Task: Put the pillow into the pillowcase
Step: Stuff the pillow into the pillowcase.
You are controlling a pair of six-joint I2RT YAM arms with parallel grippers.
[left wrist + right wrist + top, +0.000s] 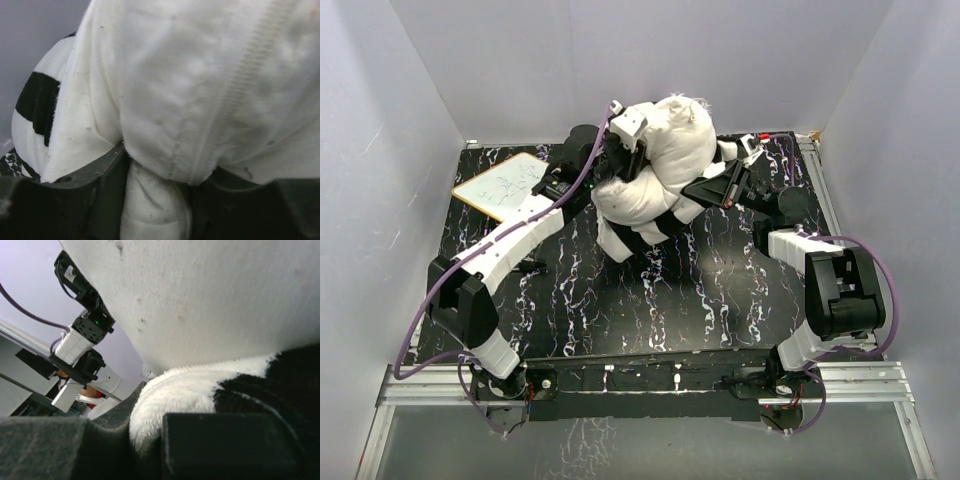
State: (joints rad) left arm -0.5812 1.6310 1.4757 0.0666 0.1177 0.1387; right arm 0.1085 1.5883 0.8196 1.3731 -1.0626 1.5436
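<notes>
The plump white pillow (672,150) is lifted off the black marbled table at the back centre. Its lower end sits in the black and white striped pillowcase (655,232), which hangs down under it to the table. My left gripper (638,150) is against the pillow's left side. In the left wrist view a bunched fold of the pillow (190,75) is pinched between the jaws of the left gripper (157,200), and a patch of pillowcase (35,100) shows at left. My right gripper (697,192) is shut on the fuzzy pillowcase (190,390) edge under the pillow (225,300).
A small whiteboard (503,186) lies at the table's back left corner. The table (620,300) is boxed in by pale walls on three sides. Both arms reach across its middle toward the back.
</notes>
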